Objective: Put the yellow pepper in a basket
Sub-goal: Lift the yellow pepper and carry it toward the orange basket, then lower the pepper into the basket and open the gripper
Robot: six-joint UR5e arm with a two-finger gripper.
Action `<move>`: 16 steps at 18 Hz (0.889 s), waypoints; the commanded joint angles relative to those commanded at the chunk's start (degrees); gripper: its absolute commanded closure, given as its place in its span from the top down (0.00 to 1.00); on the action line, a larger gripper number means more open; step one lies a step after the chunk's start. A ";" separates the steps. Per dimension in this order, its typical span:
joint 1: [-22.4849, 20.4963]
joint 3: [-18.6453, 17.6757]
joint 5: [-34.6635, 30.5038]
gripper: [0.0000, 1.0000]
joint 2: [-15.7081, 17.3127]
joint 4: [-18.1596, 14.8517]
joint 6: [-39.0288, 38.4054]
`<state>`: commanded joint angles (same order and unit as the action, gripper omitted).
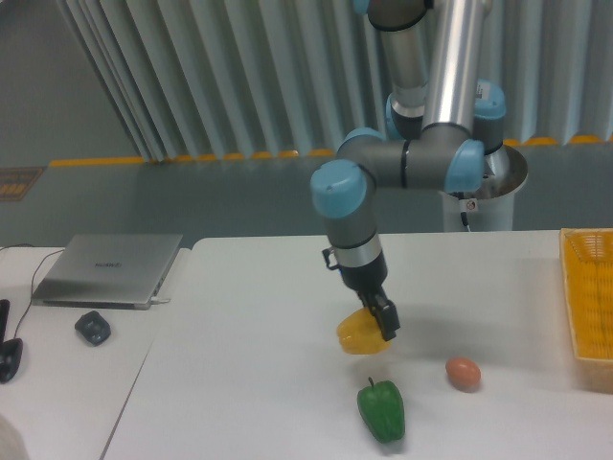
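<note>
The yellow pepper (pixel 361 336) hangs a little above the white table, with my gripper (pixel 381 321) shut on its upper right side. One dark finger (pixel 386 319) shows against the pepper; the other is hidden behind it. The arm comes down to it from the upper right. Only the left part of the yellow-orange basket (pixel 589 297) shows, at the table's right edge, well to the right of the pepper.
A green pepper (pixel 381 410) lies near the table's front edge, just below the held pepper. An orange-brown egg (pixel 463 373) sits to its right. A closed laptop (pixel 108 269) and a dark mouse (pixel 93 328) rest on the left table.
</note>
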<state>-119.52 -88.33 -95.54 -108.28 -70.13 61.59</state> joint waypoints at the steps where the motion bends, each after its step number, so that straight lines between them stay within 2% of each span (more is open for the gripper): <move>1: -0.62 0.09 -0.09 0.52 0.61 -0.09 1.50; 4: -3.17 0.27 -0.09 0.52 1.06 -0.09 5.71; 9: -8.53 0.27 -0.18 0.52 1.06 -0.18 17.14; 16: -15.12 0.18 0.44 0.52 1.84 -0.79 27.25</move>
<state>-134.64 -88.16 -95.10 -106.44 -70.92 88.85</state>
